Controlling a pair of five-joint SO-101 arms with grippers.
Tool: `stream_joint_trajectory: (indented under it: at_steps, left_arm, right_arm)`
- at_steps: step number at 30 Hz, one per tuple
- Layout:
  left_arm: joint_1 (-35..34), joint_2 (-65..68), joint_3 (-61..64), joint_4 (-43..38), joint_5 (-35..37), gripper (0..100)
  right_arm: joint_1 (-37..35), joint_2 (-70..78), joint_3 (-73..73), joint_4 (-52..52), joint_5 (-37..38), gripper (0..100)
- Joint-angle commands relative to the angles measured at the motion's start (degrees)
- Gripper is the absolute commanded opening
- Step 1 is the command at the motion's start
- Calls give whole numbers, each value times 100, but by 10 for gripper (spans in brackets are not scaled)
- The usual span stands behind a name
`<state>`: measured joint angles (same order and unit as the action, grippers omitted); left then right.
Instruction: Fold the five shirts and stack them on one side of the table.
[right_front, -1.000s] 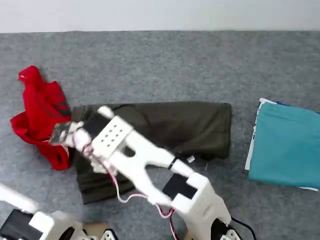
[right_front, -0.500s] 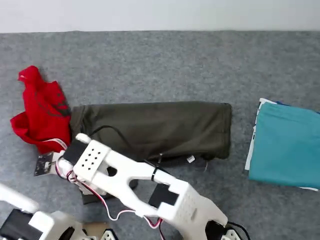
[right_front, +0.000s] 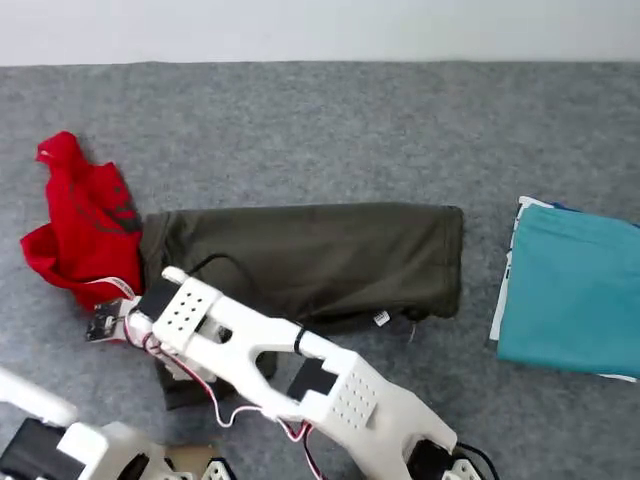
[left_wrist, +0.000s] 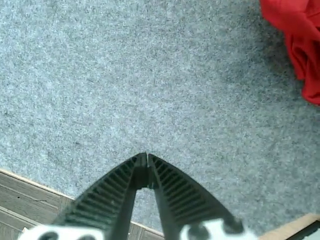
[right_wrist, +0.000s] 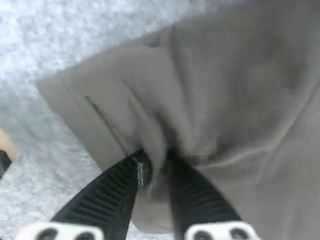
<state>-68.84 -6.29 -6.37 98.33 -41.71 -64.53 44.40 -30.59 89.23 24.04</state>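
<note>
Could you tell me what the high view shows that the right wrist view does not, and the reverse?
High view, not the wrist: the red shirt crumpled at one end of the olive shirt, and the teal shirt folded at the far side. Wrist view, not the high: the right gripper, fingers closed on an olive fold. Both: the olive shirt on the grey mat.

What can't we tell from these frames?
- High view: the teal shirt runs off the right edge, so the layers beneath it can't be counted.
- High view: the olive shirt has its near corner hidden under the right arm.
- Right wrist view: a fold hides how many layers the right gripper pinches.
</note>
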Motion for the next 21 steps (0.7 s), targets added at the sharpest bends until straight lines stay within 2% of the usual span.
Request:
stream_joint_trajectory:
  at_steps: [1, 13, 21]
  left_arm:
    - [-18, -237, -22, -79, -44, 22]
    - [0, -273, -22, -79, -44, 22]
    - [9, -246, -22, -79, -44, 22]
  right_arm:
    - [180, -48, -519, 119, -9, 9]
    - [725, -4, -2251, 1156, 255, 10]
    - [1138, 22, -2453, 1103, 290, 10]
